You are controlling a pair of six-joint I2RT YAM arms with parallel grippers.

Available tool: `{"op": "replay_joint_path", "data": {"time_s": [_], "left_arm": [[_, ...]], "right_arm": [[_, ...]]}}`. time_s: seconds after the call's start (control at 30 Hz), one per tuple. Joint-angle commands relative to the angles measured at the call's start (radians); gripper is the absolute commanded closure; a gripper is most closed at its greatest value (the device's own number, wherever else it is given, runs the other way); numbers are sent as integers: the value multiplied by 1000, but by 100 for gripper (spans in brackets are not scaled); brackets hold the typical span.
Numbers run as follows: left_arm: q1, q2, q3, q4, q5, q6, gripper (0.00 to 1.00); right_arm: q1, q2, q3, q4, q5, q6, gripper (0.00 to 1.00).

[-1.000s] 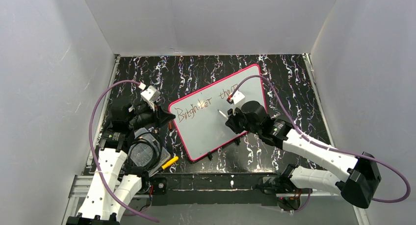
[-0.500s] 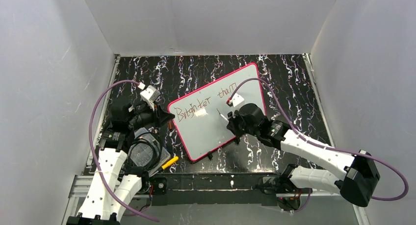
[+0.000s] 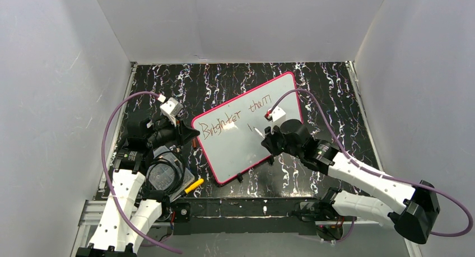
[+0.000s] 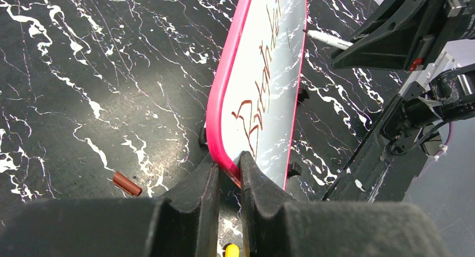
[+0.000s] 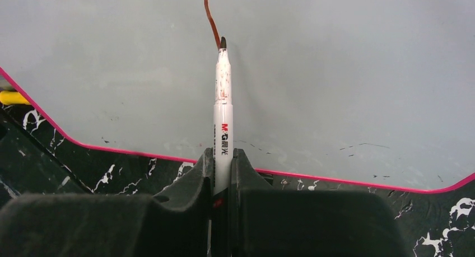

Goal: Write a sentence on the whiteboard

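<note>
A short stroke [image 5: 211,19] is new below "Brighter than" [image 3: 235,119] — line two begins. Right claw [image 5: 223,153] grips the marker [image 5: 223,100]; left claw [image 4: 229,164] pinches the whiteboard's [image 5: 347,72] left corner.

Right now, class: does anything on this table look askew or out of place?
The whiteboard sits skewed on the table, not square to its edges. A small reddish-brown marker cap also lies loose beside the board's pink frame.

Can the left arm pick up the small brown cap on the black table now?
Probably not: the left tool is shut on the pink-framed whiteboard, though the small brown cap lies close, unobstructed.
</note>
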Motion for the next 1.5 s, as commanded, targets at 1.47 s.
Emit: {"op": "replay_joint_path", "data": {"time_s": [1.47], "left_arm": [[-2,-8,-15,-15,-27,86,100]], "right_arm": [[49,80,-33,-16,-23,46,99]]}}
